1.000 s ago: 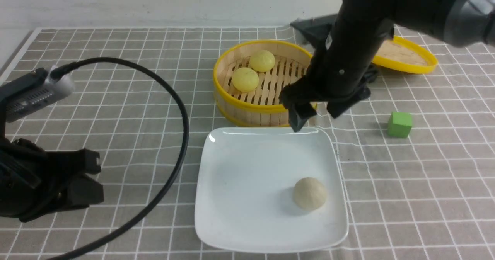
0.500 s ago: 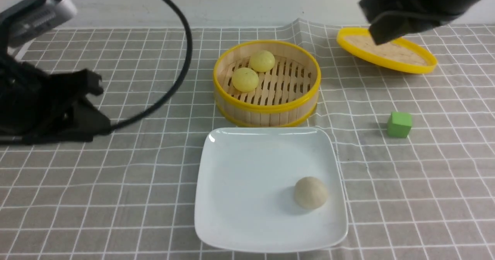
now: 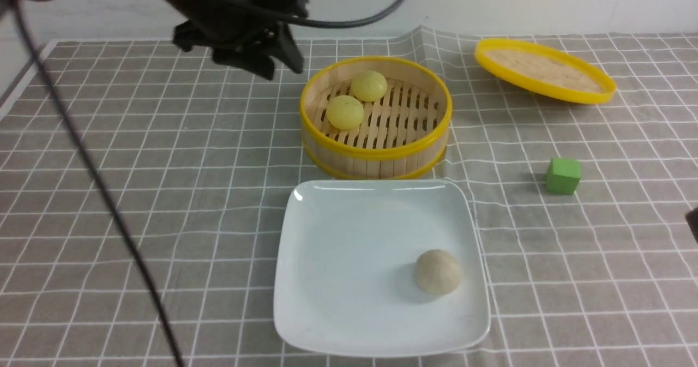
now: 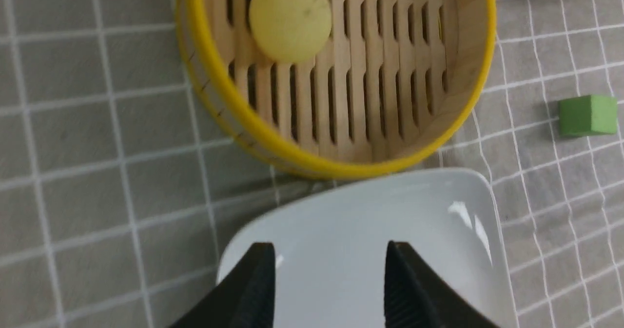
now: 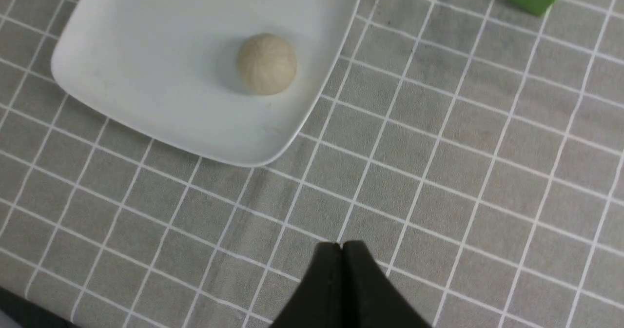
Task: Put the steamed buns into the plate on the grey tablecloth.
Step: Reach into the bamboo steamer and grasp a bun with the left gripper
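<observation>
Aiming for yellow bun [image 3: 345,112]: left claw [image 3: 281,68] upper left, spread, empty; right claw [image 5: 342,251] clenched, empty. Next, centre over it, descend.

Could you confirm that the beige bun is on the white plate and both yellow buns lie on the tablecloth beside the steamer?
Not quite: both yellow buns lie inside the bamboo steamer, not on the tablecloth; the front view shows it. The beige bun is on the white plate.
</observation>
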`<state>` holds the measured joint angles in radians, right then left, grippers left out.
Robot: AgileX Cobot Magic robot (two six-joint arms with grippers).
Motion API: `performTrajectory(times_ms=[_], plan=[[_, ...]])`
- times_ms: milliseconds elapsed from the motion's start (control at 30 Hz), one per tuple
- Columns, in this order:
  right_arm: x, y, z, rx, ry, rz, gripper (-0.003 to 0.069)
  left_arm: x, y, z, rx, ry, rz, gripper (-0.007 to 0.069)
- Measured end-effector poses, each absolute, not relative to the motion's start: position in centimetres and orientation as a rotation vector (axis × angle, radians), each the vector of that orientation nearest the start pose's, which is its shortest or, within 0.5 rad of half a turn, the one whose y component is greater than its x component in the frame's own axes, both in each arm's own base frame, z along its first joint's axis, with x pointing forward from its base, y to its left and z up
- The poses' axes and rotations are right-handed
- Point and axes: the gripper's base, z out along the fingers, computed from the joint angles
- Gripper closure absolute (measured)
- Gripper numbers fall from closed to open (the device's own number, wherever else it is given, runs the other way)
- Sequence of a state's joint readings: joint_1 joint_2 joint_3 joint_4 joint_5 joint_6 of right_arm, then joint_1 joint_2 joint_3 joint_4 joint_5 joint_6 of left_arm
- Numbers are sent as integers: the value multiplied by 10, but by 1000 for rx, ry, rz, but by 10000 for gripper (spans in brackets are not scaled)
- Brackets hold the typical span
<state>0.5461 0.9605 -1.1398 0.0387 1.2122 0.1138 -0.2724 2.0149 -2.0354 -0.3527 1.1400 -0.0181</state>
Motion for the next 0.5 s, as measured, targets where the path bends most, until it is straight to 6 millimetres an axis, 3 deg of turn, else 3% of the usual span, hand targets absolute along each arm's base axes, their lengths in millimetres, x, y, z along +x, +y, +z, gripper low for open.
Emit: performTrajectory(times_ms=[67,233,367,500], plan=[[129,82,383,-492,2479,337,669,453,-178,315,330,2588,-533,289],[129,82,380,-437,2486,357,667,482,-219,277,426,2548,-471,289],[129,82,380,-434,2485,359,664,490,-232,258,456,2530,-402,289],[129,82,380,-433,2486,359,660,496,-230,245,458,2542,-336,289]])
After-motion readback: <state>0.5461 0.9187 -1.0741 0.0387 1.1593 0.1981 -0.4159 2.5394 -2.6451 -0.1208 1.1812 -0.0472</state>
